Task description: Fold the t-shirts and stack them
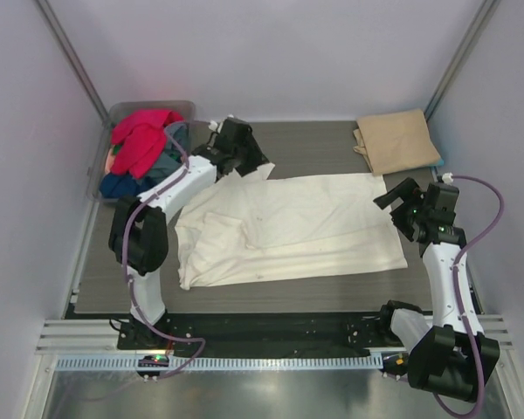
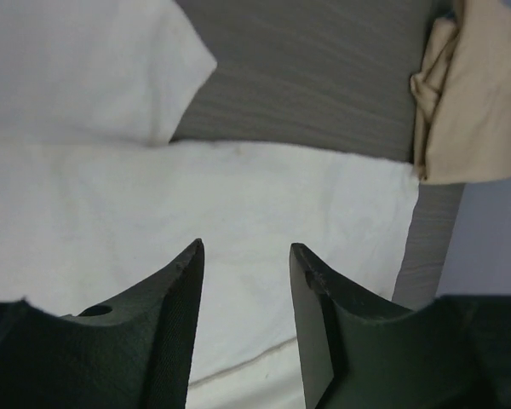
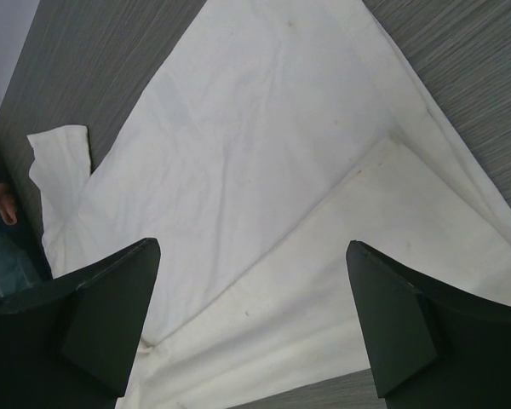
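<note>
Outside the tub: 1 cream-white t-shirt (image 1: pixel 288 227), 1 tan t-shirt (image 1: pixel 397 140).

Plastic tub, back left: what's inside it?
In the tub: a red t-shirt heaped on top, blue fabric showing under it. Whatever lies deeper is covered by those.

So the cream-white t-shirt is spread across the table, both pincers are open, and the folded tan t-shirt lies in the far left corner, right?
No: the top external view shows the folded tan t-shirt in the far right corner; the grey tub is far left. The cream-white t-shirt is spread across the table, and the left pincer and right pincer are open.
</note>
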### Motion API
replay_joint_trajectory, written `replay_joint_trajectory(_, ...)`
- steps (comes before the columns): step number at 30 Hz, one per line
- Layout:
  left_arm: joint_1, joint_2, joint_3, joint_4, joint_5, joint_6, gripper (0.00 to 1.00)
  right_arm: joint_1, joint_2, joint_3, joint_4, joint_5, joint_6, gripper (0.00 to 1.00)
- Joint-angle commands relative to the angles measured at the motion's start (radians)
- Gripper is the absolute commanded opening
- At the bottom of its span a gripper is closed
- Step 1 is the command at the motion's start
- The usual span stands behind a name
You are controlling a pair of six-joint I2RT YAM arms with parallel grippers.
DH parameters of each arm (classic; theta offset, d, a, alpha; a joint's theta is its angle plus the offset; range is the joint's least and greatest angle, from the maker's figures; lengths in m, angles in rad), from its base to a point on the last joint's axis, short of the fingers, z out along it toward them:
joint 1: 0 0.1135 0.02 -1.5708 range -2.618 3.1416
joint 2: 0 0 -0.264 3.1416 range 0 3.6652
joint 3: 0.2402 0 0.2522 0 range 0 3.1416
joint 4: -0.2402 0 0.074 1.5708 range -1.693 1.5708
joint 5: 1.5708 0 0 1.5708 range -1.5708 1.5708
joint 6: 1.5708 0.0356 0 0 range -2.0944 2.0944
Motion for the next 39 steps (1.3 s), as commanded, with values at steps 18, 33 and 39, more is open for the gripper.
replay_joint_trajectory(18, 0.328, 0.725, 0.886, -0.102, 0.231, 0.312, 0.49, 0.126, 0.026, 0.016, 0.018, -0.038, -0.072, 0.98)
replay_joint_trajectory(33, 0.32, 0.771, 0.81, -0.053, 0.131, 0.353, 0.59, 0.162, 0.071, -0.009, 0.046, -0.012, -0.075, 0.97)
replay_joint_trajectory(39, 0.313, 0.79, 0.835, -0.071, 0.114, 0.384, 0.6, 0.166, 0.077, -0.012, 0.053, -0.01, -0.074, 0.98)
